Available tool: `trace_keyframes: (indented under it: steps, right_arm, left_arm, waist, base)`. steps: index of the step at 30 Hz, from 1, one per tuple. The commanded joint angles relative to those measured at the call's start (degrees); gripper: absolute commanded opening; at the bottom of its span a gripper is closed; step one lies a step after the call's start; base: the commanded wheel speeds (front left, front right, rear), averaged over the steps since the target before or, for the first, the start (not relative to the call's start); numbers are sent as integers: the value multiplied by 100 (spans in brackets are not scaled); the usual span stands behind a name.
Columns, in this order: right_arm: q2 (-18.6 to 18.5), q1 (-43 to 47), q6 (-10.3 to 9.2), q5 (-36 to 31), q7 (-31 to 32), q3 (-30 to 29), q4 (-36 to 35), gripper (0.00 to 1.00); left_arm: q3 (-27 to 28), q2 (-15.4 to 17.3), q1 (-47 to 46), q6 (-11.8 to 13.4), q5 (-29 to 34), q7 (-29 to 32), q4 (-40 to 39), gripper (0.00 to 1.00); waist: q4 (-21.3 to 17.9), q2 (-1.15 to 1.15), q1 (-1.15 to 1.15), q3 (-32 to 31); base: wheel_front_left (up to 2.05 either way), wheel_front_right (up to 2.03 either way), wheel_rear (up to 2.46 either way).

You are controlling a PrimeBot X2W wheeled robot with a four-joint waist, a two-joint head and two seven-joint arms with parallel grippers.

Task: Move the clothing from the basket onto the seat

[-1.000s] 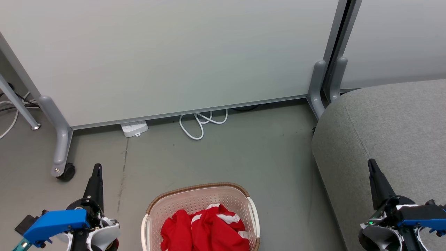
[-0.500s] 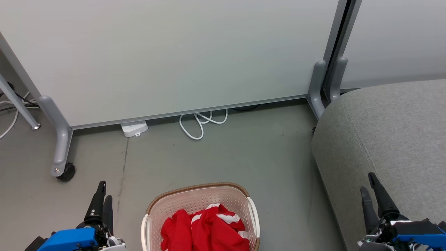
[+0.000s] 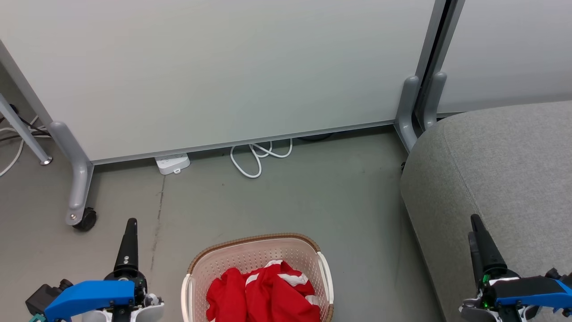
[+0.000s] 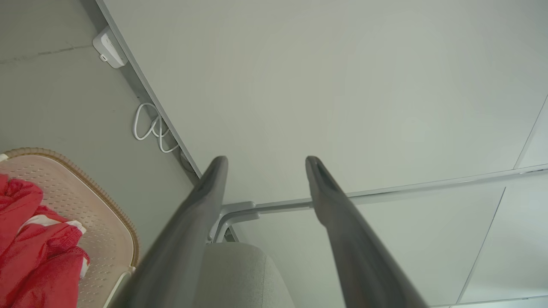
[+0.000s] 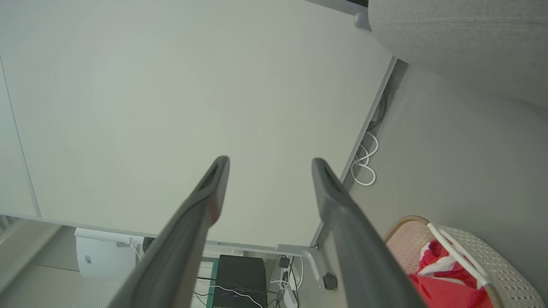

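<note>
Grey floor (image 3: 313, 192), 2 white partition panels (image 3: 223, 67) at the back on grey feet, 1 caster (image 3: 85, 220) visible. Under the panel edge: 1 power strip (image 3: 173, 163), 1 coiled white cable (image 3: 259, 158).

1 basket (image 3: 254, 239) on the floor at bottom centre, brown rim, white handles on its left and right sides. The near part is cut by the frame edge, so I can't tell the long axis. The rounded far side faces the partition.

Clothing (image 3: 268, 297): red heap with white stripes, inside the basket, bunched toward the near side. The basket's far inner wall is bare. Looks like 2 lumps, can't confirm the garment count. Crumpled, no clear direction.

1 grey seat (image 3: 505, 170) right of the basket, with a floor gap between them. Nothing red on it.

2 tools, both spread wide and holding nothing. Left tool (image 4: 266, 161) is over the floor left of the basket, fingers pointing at the partition. Right tool (image 5: 270, 161) is at the seat's near edge, pointing the same way. Neither touches the basket.
</note>
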Motion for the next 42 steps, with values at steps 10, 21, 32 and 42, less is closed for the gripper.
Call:
trace_keyframes:
  steps: [10,21,32,42]
  right_arm:
    - [-38,-198,11,-1209,-273,142,-221,100]
    - [-57,-217,13,-2287,-509,344,-226,100]
    - [-76,-226,15,-3197,-719,443,-180,100]
    - [-74,-232,15,-3823,-878,501,-124,100]
  left_arm:
    - [-222,56,-242,134,1305,-271,-285,100]
    - [-528,65,-284,280,2587,-507,-337,100]
    - [-714,73,-320,339,3534,-719,-286,100]
    - [-851,78,-346,368,4165,-875,-260,100]
  waist:
    - [7,0,0,11]
    - [14,0,0,7]
    - [35,0,0,0]
    - [57,0,0,-2]
  base:
    - [0,0,0]
    - [0,0,0]
    - [0,0,0]
    - [0,0,0]
